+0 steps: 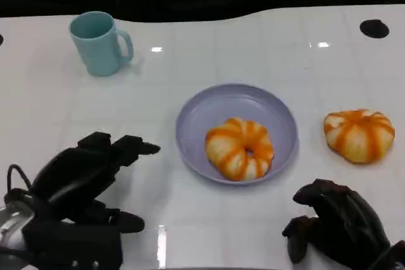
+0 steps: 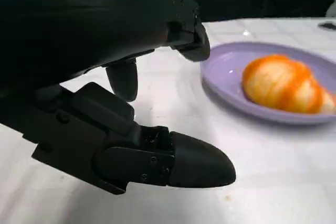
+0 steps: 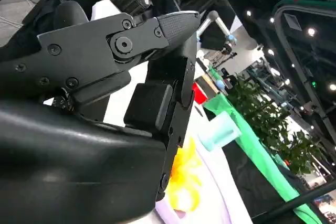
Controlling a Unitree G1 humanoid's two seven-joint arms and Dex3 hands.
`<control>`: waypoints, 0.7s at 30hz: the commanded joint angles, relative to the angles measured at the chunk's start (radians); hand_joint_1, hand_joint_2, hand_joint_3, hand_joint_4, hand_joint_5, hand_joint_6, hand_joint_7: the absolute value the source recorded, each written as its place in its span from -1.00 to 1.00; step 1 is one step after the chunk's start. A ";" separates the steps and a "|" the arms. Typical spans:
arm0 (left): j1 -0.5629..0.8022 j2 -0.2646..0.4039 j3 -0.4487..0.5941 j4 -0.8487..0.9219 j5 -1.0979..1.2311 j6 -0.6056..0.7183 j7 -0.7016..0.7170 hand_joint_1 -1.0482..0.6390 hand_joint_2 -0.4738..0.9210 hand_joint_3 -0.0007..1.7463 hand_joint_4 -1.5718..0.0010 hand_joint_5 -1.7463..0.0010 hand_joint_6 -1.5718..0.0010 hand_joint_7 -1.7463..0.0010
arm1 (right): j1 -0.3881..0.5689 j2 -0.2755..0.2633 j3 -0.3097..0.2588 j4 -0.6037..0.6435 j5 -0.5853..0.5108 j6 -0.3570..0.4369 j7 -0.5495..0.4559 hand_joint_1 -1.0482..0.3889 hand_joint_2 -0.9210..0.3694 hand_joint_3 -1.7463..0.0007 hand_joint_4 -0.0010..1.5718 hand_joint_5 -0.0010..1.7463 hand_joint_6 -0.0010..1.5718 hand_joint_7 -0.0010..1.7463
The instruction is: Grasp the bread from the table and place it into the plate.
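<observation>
One bread lies on the table just beyond the empty, curled right robot hand.

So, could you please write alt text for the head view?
An orange-striped bread roll lies in a round lilac plate; a second roll sits on the white table beside it. A light blue mug stands behind; both black hands, left and right, hold nothing.

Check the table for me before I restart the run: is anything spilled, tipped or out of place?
Nothing stands out. The mug stands upright, one bread sits in the plate, and another bread lies on the table beside it. No spills.
</observation>
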 commanded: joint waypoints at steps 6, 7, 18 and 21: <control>-0.015 -0.168 0.133 0.303 -0.501 -0.243 -0.247 -1.00 1.00 -0.91 0.05 -0.42 0.34 -0.36 | 0.006 -0.011 -0.002 -0.005 -0.006 -0.008 -0.006 -0.55 -0.99 0.99 0.96 -0.13 1.00 -0.61; -0.016 -0.196 0.150 0.333 -0.562 -0.257 -0.298 -1.00 1.00 -0.91 -0.01 -0.37 0.28 -0.31 | 0.006 -0.011 -0.003 -0.005 -0.004 -0.005 -0.005 -0.55 -0.99 0.99 0.96 -0.13 1.00 -0.60; -0.004 -0.341 0.265 0.467 -0.742 -0.243 -0.533 -1.00 1.00 -0.95 -0.95 0.13 -0.95 0.45 | 0.008 -0.016 -0.003 -0.005 -0.003 -0.008 0.010 -0.55 -1.00 0.99 0.94 -0.12 1.00 -0.61; 0.002 -0.365 0.284 0.470 -0.751 -0.230 -0.550 -1.00 1.00 -0.94 -0.98 0.11 -0.99 0.46 | 0.009 -0.016 -0.003 -0.006 -0.001 -0.006 0.010 -0.55 -0.99 0.99 0.94 -0.11 1.00 -0.61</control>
